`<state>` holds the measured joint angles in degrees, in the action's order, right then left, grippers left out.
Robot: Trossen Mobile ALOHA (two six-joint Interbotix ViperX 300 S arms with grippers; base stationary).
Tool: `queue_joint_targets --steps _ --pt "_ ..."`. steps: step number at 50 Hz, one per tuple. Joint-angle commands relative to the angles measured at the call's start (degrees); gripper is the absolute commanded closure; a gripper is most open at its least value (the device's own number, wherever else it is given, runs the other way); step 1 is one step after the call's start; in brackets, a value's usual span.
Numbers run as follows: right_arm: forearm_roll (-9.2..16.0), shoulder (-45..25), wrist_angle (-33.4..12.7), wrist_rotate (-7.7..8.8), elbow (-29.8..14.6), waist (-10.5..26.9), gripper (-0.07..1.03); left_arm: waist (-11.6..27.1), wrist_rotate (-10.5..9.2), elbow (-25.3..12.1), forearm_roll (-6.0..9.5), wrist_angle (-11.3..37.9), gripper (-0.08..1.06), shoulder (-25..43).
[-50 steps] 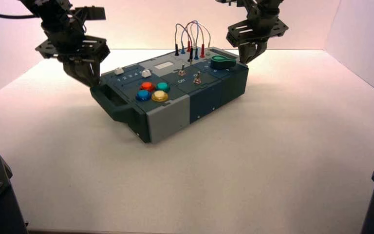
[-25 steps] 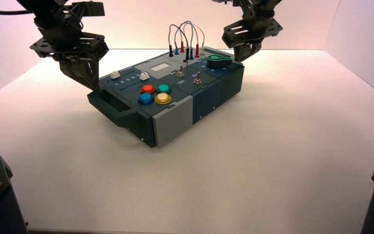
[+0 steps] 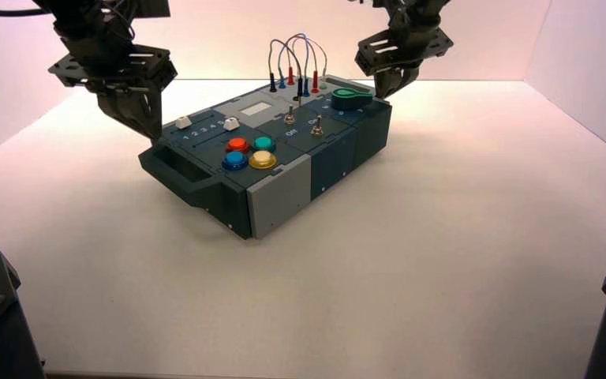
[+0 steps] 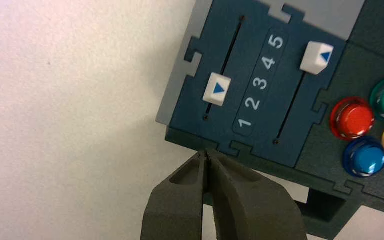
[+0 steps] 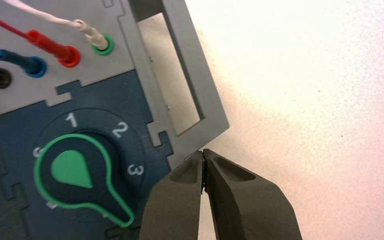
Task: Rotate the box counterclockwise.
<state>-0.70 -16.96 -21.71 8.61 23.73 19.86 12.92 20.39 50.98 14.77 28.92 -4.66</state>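
Since the earlier frames, the box has turned counterclockwise: its far end has shifted left, its near corner has come right and toward the camera, and the right gripper has moved left with the far end. In the high view, the box lies left of centre on the table, its long axis running diagonally from near left to far right. Table surface extends in front of the box and to its right, as far as the side wall; the back wall stands beyond the box. The left gripper is at the box's left rear corner, beside the near-end handle; the right gripper is at the box's far right end, beside the green knob. In the left wrist view, the jaws are together, tips at the box edge beside the slider panel; one white slider sits near 2, the other level with 5. In the right wrist view, the jaws are together, tips at the box's end-handle corner, on the knob side. Whether either pair of tips bears on the box cannot be determined.
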Motion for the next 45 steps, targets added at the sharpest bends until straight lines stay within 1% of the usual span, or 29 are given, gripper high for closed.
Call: queue_joint_targets --steps 1,10,20,25,29,30,32,34,38,41,42,44,45 --pt "0.4 4.0 -1.3 -0.18 -1.3 1.4 0.98 0.3 0.18 -2.0 -0.35 0.8 1.0 -3.0" --pt "0.5 6.6 -4.7 -0.18 -1.5 1.4 0.98 0.3 0.18 -4.7 -2.11 4.3 1.0 -4.3" --pt "0.7 11.2 -8.4 -0.18 -0.4 1.8 0.98 0.3 0.35 -7.4 -3.34 7.6 1.0 -5.4" --pt "1.1 14.2 -10.4 -0.18 1.1 1.8 0.98 0.2 0.62 -9.1 -3.52 9.3 1.01 -6.2" --pt "1.2 15.9 -12.0 0.09 1.9 1.8 0.98 0.2 1.67 -10.4 -3.52 11.0 1.01 -6.5" --pt "1.2 15.9 -12.0 0.09 1.9 1.8 0.98 0.2 1.67 -10.4 -3.52 11.0 1.01 -6.5" --pt "1.4 17.1 -13.7 0.26 2.7 1.8 0.98 0.2 3.08 -11.2 -3.6 12.3 1.01 -6.6" --pt "1.5 17.8 -14.4 0.44 3.2 1.8 0.98 0.3 3.87 -11.4 -3.6 12.9 1.01 -6.5" --pt "1.8 19.5 -15.8 1.14 4.3 1.8 0.98 0.3 5.98 -12.0 -3.6 13.6 1.01 -6.5" --pt "2.4 20.9 -16.3 2.46 5.4 1.8 0.98 0.4 6.94 -12.0 -3.34 13.6 1.01 -6.6" --pt "2.8 21.4 -16.6 3.16 5.8 1.8 0.98 0.6 7.21 -12.0 -3.25 13.6 1.01 -6.6" --pt "3.7 22.2 -17.1 5.45 6.7 2.0 0.98 1.2 7.65 -12.0 -3.16 13.5 1.01 -6.7" --pt "3.9 22.3 -17.3 6.15 6.9 2.1 0.98 1.6 7.91 -12.0 -3.16 13.4 1.01 -6.8"
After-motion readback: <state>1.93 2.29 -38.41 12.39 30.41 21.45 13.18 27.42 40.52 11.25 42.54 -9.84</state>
